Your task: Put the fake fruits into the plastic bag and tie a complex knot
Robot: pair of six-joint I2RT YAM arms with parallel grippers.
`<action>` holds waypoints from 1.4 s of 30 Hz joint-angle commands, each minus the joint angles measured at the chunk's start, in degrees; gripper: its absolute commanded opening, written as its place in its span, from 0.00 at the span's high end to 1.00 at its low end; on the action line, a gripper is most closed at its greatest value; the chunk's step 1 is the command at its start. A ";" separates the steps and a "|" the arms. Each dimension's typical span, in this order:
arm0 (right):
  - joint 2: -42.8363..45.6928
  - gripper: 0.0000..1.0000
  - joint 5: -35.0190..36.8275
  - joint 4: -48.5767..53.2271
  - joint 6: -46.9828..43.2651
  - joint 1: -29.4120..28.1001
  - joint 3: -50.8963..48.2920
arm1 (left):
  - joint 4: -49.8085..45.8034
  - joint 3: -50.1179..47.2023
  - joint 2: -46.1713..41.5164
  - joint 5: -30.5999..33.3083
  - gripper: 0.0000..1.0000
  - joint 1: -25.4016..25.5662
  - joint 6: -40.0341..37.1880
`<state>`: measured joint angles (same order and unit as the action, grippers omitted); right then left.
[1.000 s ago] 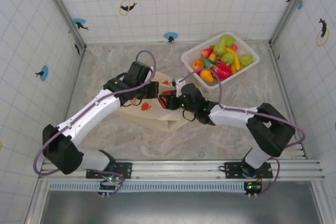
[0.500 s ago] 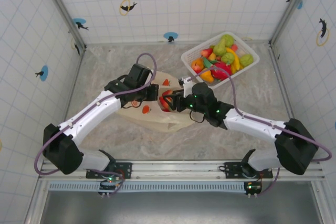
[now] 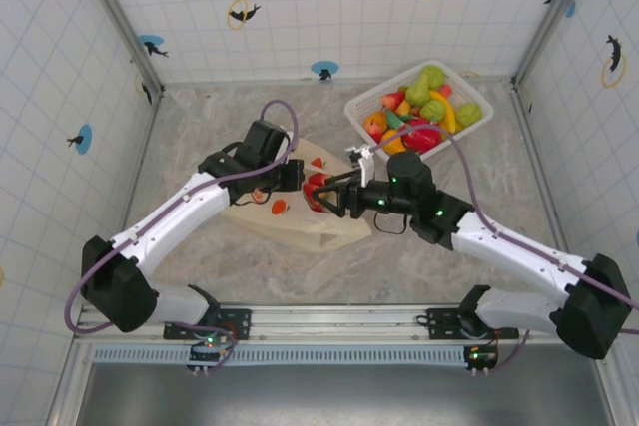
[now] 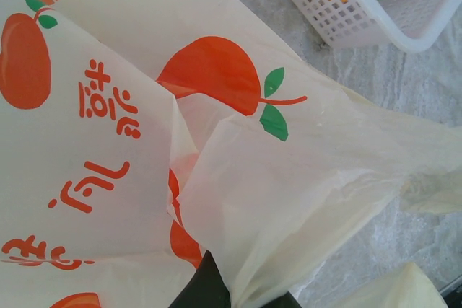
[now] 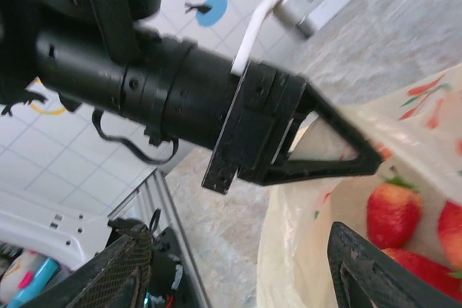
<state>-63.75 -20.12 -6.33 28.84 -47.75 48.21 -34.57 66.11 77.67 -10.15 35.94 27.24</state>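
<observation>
The cream-yellow plastic bag with orange fruit prints lies mid-table, its mouth facing right. My left gripper is shut on a fold of the bag's film and holds the rim up. Red strawberries lie inside the bag, and red fruit shows at its mouth. My right gripper is open at the mouth, one finger over the bag's inside and the other outside, nothing between them. More fake fruits fill the basket.
The white lattice basket stands at the back right, and its corner lies close beyond the bag. The left gripper's black body crosses just above the bag mouth. Tiled walls close in the marble table.
The right arm has moved up, its wrist shifting right while its open jaws stay at the bag mouth. The left gripper keeps its hold on the bag and has not moved.
</observation>
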 commanded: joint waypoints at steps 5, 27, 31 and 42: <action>10.33 0.29 5.76 12.25 -2.69 12.85 1.35 | 0.11 3.56 -3.40 -2.83 1.00 -0.39 -0.44; 12.18 0.27 -3.27 17.86 -6.76 37.84 -8.54 | 0.90 9.04 -1.48 -4.76 1.00 -0.35 -0.97; 7.59 0.27 2.98 21.44 -8.94 37.82 -5.44 | 0.42 9.30 -0.66 -3.61 1.00 -0.38 -1.22; -12.41 0.22 17.91 25.82 -16.35 36.29 11.50 | -1.25 8.65 -0.41 -1.03 1.00 -0.36 -2.27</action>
<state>-71.83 -8.25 17.23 17.63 -10.52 54.13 -34.26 73.63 77.03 -12.32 35.94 26.79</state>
